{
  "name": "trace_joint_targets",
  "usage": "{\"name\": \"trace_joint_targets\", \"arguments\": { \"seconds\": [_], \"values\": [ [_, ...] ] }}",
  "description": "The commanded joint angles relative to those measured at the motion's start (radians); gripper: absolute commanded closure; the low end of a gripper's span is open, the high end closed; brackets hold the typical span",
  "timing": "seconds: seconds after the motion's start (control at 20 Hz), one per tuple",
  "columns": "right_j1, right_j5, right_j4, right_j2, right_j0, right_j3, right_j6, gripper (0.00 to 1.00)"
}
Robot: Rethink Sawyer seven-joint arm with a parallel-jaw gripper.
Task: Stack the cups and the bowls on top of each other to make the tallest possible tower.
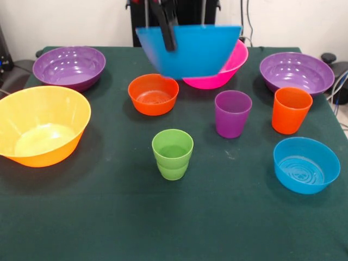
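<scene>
No brand, label or writing can be read on any of the things.

The tool [168,33] comes down from the top edge and pinches the rim of a medium blue glossy plastic bowl [190,51], one black finger [168,35] lying across the outside of the bowl's wall. The bowl hangs in the air, upright and a little tilted, clear of the counter [109,217] with its dark green cloth.

Taking that lifted blue bowl as the landmark: a large pink glossy bowl [228,70] sits just behind and to its right, partly hidden by it. A small orange plastic bowl [153,93] stands just below it, toward the camera. A green plastic cup with a stepped body [172,154] stands further toward the camera, well below the bowl, upright and alone. A purple plastic tumbler [232,113] stands below and to the right, and an orange plastic tumbler [291,110] further right. A small shallow blue bowl [306,164] lies far to the lower right. Two wide purple bowls flank the landmark, one to the left [69,67] and one to the right [296,72]. A large yellow-orange bowl [41,125] sits far to the lower left.

Nothing is stacked on anything else.
</scene>
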Motion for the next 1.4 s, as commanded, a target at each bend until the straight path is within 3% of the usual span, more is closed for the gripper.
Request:
{"name": "trace_joint_targets", "arguments": {
  "seconds": [0.05, 0.65, 1.4],
  "values": [
    [0.145, 0.152, -0.098, -0.134, 0.076, -0.193, 0.036, 1.00],
    [0.107, 0.196, -0.072, -0.145, 0.076, -0.197, 0.027, 1.00],
    [0.113, 0.161, -0.077, -0.153, 0.079, -0.182, 0.035, 1.00]
  ]
}}
